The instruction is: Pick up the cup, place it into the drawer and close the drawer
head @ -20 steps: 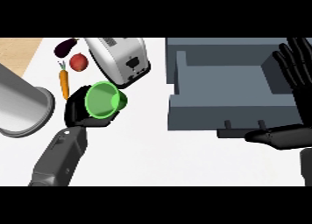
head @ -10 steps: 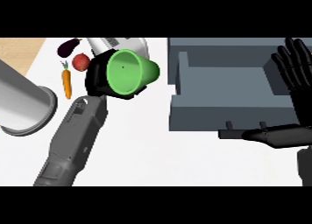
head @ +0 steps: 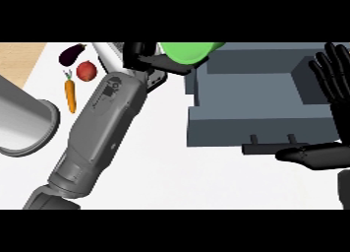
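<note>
Green is the colour showing at the top of the view, where the cup (head: 187, 50) is being held up over the far-left corner of the open drawer (head: 243, 88), partly cut off by the upper edge. The left hand (head: 150, 60) is wrapping it, its fingers (head: 138, 51) curling round the cup's side, though it is mainly the view's upper edge that leaves so little of the cup showing. The grey forearm is stretching diagonally across the white bench (head: 170, 177), a reach that seems aimed at bringing the cup above the drawer's hollow rather than its wall. The cup is looking not yet inside; judging from this, the carrying step is nearly done and the lowering is still to come. The right hand (head: 316, 156) is resting by the drawer's front beside its handle (head: 269, 142), with straight fingers (head: 337, 74) pointing up along the drawer's right side and holding nothing, well placed for the closing push later. An aubergine (head: 71, 53), a red fruit (head: 87, 71) and a carrot (head: 70, 94) are lying off to the left, near a large grey cylinder (head: 18, 118), clear of the path.
</note>
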Action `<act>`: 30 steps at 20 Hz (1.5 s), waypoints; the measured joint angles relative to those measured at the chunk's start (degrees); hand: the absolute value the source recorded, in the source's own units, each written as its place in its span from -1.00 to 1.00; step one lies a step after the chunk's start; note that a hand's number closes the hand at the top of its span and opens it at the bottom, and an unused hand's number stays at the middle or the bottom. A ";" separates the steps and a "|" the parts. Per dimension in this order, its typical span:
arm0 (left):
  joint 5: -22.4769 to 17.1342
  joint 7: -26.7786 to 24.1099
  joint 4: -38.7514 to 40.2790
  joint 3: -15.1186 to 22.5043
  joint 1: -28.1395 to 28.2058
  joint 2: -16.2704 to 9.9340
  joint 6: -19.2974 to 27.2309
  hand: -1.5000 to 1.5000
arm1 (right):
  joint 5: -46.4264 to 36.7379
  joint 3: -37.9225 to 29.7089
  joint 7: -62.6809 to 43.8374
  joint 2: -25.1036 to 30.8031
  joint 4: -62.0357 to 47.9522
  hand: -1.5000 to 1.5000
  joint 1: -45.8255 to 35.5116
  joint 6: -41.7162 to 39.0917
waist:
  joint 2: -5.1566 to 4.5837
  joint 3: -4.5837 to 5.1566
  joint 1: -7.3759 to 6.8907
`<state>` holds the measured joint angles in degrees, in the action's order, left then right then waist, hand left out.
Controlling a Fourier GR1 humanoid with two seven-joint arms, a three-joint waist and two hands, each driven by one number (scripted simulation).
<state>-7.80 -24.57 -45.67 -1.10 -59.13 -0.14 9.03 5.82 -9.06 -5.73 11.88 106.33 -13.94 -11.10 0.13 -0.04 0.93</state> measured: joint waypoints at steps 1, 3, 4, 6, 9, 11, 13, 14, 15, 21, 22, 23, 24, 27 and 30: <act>-0.39 0.95 1.43 0.74 -1.89 0.03 1.28 1.00 | 0.08 -0.11 0.18 -0.01 -0.47 -1.00 -0.51 0.03 | -0.11 0.00 0.19; -1.39 3.18 4.26 2.01 -5.31 0.08 3.67 1.00 | 0.30 -0.36 0.34 0.40 -0.81 -1.00 -0.82 -0.37 | -0.25 0.00 0.58; -2.08 4.71 5.76 2.94 -7.33 0.08 5.22 1.00 | 0.25 -0.24 0.44 0.38 -1.16 -1.00 -1.32 -0.39 | -0.34 -0.01 0.90; -3.47 6.58 9.32 4.39 -10.28 0.10 7.09 1.00 | 0.78 -0.41 0.01 0.59 -1.53 -1.00 -2.29 -0.57 | -0.50 -0.02 1.43; -5.10 8.06 14.80 6.72 -13.81 0.12 9.63 1.00 | 0.80 0.02 0.31 0.25 -2.02 -1.00 -2.84 -0.64 | -0.79 -0.03 2.36; -5.79 8.36 18.39 8.20 -15.30 0.12 10.64 1.00 | 1.00 0.15 0.52 0.20 -2.18 -1.00 -3.19 -0.86 | -1.05 -0.05 3.13; -6.49 8.91 21.42 9.76 -16.51 0.12 10.90 1.00 | 0.82 0.61 0.90 -0.05 -2.77 -1.00 -3.99 -0.91 | -1.35 -0.07 3.96; -6.95 9.53 22.58 10.77 -16.93 0.13 10.52 1.00 | 1.12 0.65 1.13 -0.07 -2.72 -1.00 -3.77 -1.25 | -1.42 -0.06 4.43; -7.45 10.74 23.56 11.81 -17.70 0.14 9.98 1.00 | 1.10 0.71 1.25 -0.08 -3.29 -1.00 -4.36 -1.28 | -1.52 -0.08 4.82; -9.21 12.96 27.53 18.08 -17.22 0.14 7.22 1.00 | 1.53 1.08 2.26 0.29 -4.78 -1.00 -6.52 -2.41 | -2.25 -0.12 7.49; -9.45 13.24 27.88 18.98 -17.03 0.14 7.16 -1.00 | 1.70 1.34 2.02 0.15 -4.76 -1.00 -7.05 -2.46 | -2.34 -0.12 8.00; -9.61 12.96 28.04 19.97 -16.41 0.14 6.93 -1.00 | 1.82 1.29 2.20 0.26 -5.09 -1.00 -7.30 -2.67 | -2.43 -0.11 8.29; -9.94 12.72 28.09 20.69 -15.89 0.12 6.98 -1.00 | 1.87 1.77 2.00 0.14 -4.97 -1.00 -7.74 -2.87 | -2.59 -0.11 8.96; -12.03 10.92 27.30 21.44 -14.30 0.14 7.07 -1.00 | 2.33 2.82 2.22 -0.27 -5.11 -1.00 -8.36 -3.73 | -2.88 -0.07 9.99; -15.00 9.03 26.19 20.87 -13.38 0.14 7.11 -1.00 | 4.95 4.21 2.00 -0.86 -5.20 1.00 -8.50 -6.23 | -3.00 -0.04 10.53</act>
<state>-22.81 -15.55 -19.48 19.77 -72.50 0.00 16.14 10.77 -4.86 -3.73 11.02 101.13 -22.44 -17.33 -2.87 -0.08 11.46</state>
